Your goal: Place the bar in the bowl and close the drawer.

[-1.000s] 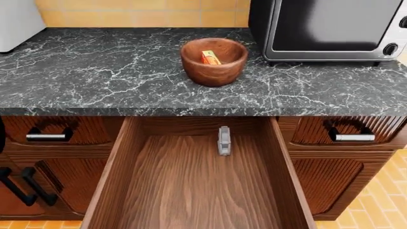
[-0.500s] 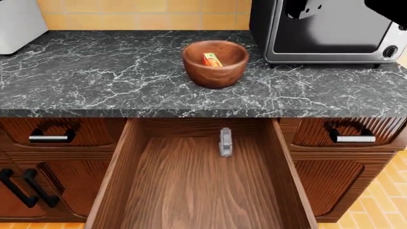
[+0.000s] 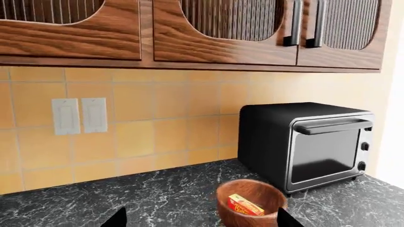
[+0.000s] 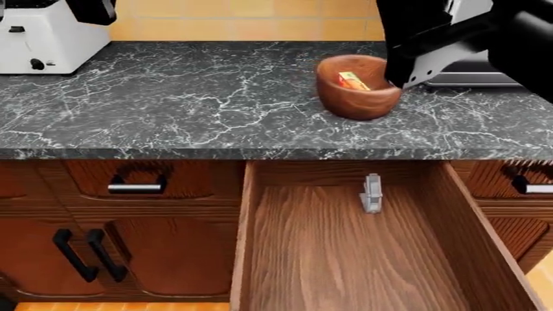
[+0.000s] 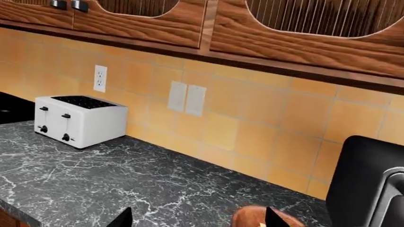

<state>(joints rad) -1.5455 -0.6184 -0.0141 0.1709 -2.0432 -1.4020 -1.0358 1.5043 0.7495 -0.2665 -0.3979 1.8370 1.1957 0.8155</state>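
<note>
Our head view has swung left since a moment ago: the white toaster [image 4: 39, 39] now shows, and the right arm [image 4: 467, 39] has come in over the black toaster oven [image 3: 303, 142].

The yellow-orange and red wrapped bar [image 4: 353, 80] already lies tilted inside the round reddish-brown wooden bowl [image 4: 356, 97] on the dark marble countertop [image 4: 173, 97].

The wide brown wood-grain drawer [image 4: 346, 259] stands fully open, so closing it is what remains, we judge.

Both end effectors show spread fingertips, holding nothing.
</note>
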